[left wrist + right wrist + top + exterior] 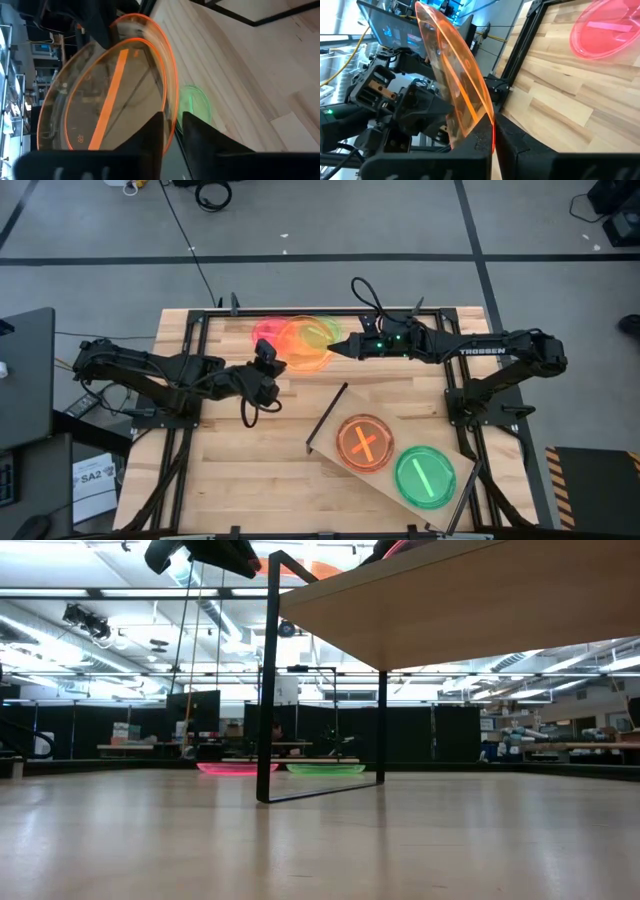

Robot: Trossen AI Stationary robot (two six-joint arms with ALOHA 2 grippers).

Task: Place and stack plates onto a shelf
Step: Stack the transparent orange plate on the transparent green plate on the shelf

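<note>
Currently in hand: orange plate (305, 345), roughly flat above the tabletop (250, 470), at the far side between the two arms.
Right gripper (492, 135): we see it pinched tight on the plate's rim, on the side nearer the shelf.
Left gripper (172, 132): at the opposite rim, fingers narrowly apart with the edge between them; we read it as loose, not bearing the plate.
Shelf (405, 430): near right of the table, set askew, well apart from the held plate.
On the shelf: crossed orange plate (364, 442) and shelf green plate (425, 477), side by side, lying flat.
On the table: pink plate (266, 332) and table green plate (322, 330), lying flat below the held one; how they overlap we cannot tell.
Weight: we judge it very light, being thin translucent plastic.
Stiffness: it looks rigid enough to keep its shape when held by one edge.
Surface: smooth and glossy, so we expect it to slip or swing in a two-finger pinch.
Fragility: low in our estimate; a drop would more likely send it rolling than crack it.
Where to hold: at the raised rim, fingers on either face, as the right gripper does.
Setting down: we would lay it flat and centred over a shelf plate before opening, since smooth discs may slide off each other.
</note>
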